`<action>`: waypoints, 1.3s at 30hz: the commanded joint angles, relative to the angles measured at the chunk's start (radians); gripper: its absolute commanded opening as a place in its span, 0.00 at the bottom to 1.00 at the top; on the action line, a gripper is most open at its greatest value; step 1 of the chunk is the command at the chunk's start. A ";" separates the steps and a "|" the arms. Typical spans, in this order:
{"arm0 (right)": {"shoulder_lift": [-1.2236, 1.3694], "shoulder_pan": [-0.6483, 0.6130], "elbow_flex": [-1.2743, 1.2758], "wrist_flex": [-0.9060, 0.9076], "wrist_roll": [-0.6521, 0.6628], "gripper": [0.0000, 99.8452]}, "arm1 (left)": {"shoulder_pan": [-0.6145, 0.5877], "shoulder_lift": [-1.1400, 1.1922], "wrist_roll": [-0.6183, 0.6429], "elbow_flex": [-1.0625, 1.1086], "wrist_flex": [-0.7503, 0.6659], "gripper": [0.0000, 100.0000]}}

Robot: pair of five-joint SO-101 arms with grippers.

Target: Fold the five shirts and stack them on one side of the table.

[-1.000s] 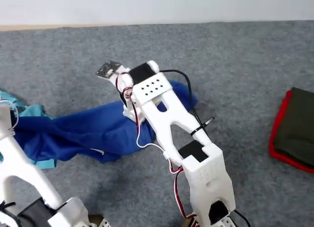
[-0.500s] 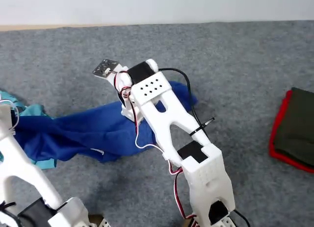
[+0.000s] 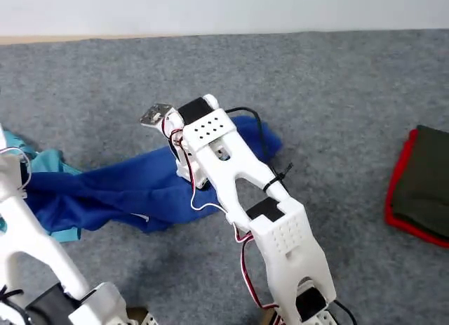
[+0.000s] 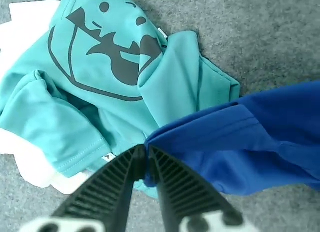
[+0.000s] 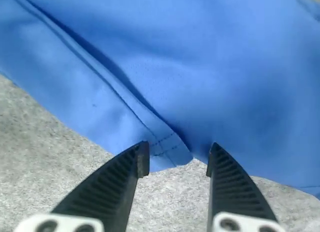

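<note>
With the left gripper clenched on the blue shirt, the right gripper, jaws released astride its hem, should bite deep before pulling taut.

My high camera looks down over the grey table from above the arm bases, facing the far edge. The left wrist camera looks along the left gripper, close on the teal shirt and blue shirt. The right wrist camera sits nearer still; all three share that blue shirt.
</note>
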 commanded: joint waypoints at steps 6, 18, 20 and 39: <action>-0.001 -0.062 -0.002 0.039 -0.008 0.12 | 0.003 -0.038 0.008 -0.004 -0.017 0.00; 0.068 -0.042 -0.002 0.041 -0.008 0.14 | 0.005 -0.038 0.008 -0.004 -0.017 0.00; 0.077 -0.047 -0.002 0.041 -0.008 0.13 | 0.005 -0.038 0.008 -0.004 -0.017 0.00; -0.243 0.018 -0.002 0.044 0.072 0.01 | 0.005 -0.048 0.008 -0.058 0.005 0.00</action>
